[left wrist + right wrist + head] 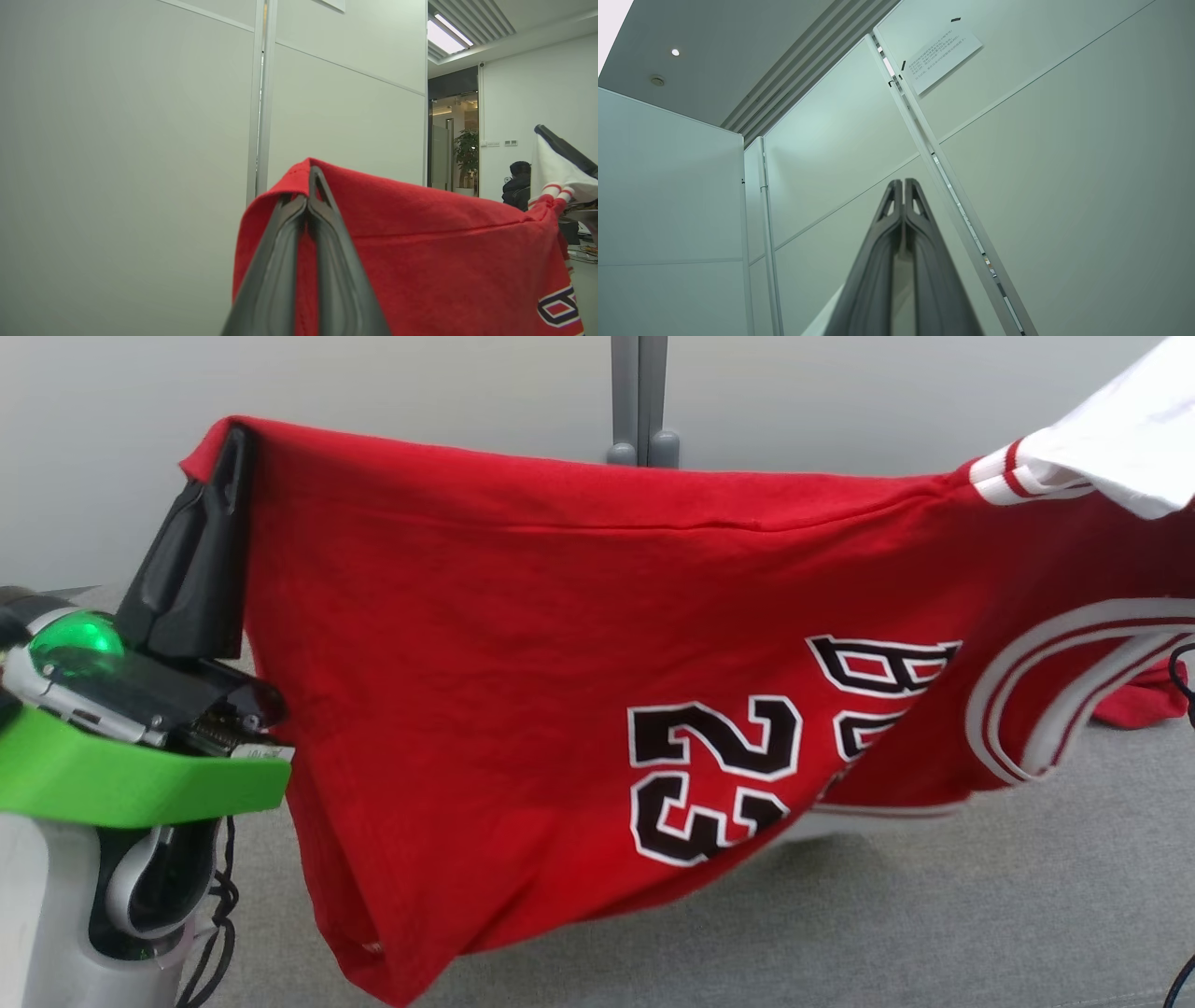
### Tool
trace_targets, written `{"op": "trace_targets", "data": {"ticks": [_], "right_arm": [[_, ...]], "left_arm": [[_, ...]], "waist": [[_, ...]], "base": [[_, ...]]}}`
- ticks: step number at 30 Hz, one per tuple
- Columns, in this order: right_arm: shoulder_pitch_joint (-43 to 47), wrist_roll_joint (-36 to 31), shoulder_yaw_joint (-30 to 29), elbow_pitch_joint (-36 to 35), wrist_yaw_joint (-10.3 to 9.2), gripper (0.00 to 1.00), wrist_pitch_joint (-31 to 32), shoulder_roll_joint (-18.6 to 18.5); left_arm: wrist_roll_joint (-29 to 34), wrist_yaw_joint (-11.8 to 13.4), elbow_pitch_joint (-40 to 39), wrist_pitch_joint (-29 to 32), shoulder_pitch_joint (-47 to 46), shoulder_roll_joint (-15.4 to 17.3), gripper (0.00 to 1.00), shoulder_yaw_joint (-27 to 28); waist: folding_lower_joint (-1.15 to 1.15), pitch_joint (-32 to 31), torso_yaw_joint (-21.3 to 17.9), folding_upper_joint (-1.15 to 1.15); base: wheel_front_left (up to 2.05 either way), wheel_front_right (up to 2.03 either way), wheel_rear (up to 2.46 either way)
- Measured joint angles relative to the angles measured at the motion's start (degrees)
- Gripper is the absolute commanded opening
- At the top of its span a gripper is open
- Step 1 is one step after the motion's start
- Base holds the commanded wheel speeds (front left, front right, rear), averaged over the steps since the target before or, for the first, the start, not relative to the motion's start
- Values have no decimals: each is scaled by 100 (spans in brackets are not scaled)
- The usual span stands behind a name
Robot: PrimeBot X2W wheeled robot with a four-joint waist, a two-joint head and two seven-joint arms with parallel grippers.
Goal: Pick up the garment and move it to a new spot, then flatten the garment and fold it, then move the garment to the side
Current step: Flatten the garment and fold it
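**Item:** garment (523, 644), a red jersey with white trim.

**Location:** aloft in my head view, stretched from 10 o'clock to 2 o'clock above the grey surface (934, 915).

**Left gripper** (231, 448): clenched on the red top corner at 10 o'clock.

**Right gripper** (903, 186): fingers pressed together. The left wrist view shows the white sleeve (551, 175) hanging off it, so I take it as gripping that end.

**Progress:** I judge the pick-up done and the relocation in hand. Flattening, folding and moving aside are all left.

**Edges:**
- The top edge sags slightly.
- The low corner drops out of frame at 7 o'clock, and I cannot tell whether it touches the surface.
- A red fold rests on the surface at 3 o'clock.

**Room:**
- Bare surface from 4 to 6 o'clock.
- Post (639, 392) at 12 o'clock, behind the cloth.
- Cables (219, 915) at 8 o'clock, which I judge a snag risk.
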Motion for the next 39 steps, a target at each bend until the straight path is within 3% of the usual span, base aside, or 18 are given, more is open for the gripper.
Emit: {"op": "trace_targets", "data": {"ticks": [5, 8, 10, 12, 14, 17, 33, 36, 39], "right_arm": [[-222, -8, 458, 502, -307, 0, 455, -27], [-494, -314, 957, 910, -308, 0, 720, -43], [-906, -406, 802, 868, -388, 0, 637, 21], [-1399, -374, 579, 778, -420, 0, 498, 97], [-1631, -365, 586, 791, -421, 0, 513, 55], [-1622, -372, 665, 945, -421, 0, 515, 71], [-1985, -371, 124, 900, -547, 0, 403, -229], [-2004, -345, 103, 1033, -686, 0, 589, -309], [-2000, -347, 483, 1484, -768, 0, 976, -264]], "left_arm": [[-709, 120, 1010, 1222, -209, 8, 0, -435], [-955, 310, 1626, 1606, -250, -8, 0, -415], [-1582, 667, 1602, 1386, -654, -479, 0, 279], [-1956, 703, 1464, 1532, -1376, -683, 0, 345], [-1727, 659, 1557, 2247, -1644, -339, 0, -204], [-1700, 660, 1750, 2598, -1546, -113, 0, -350], [-2381, 657, 1354, 3808, -2249, 285, 0, -186], [-2447, 779, 1464, 4121, -2251, 363, 0, -252], [-2405, 921, 1789, 4340, -2250, 415, 0, -378]], "waist": [[0, 102, -6, 0], [0, 182, -25, 0], [0, 236, -44, 0], [0, 286, -58, 0], [0, 330, -72, 0], [0, 351, -82, 0], [0, 276, -111, 0], [0, 313, -102, 0], [0, 394, -85, 0]], "base": [[0, 0, 0], [0, 0, 0], [0, 0, 0], [0, 0, 0], [0, 0, 0], [0, 0, 0], [0, 0, 0], [0, 0, 0], [0, 0, 0]]}}
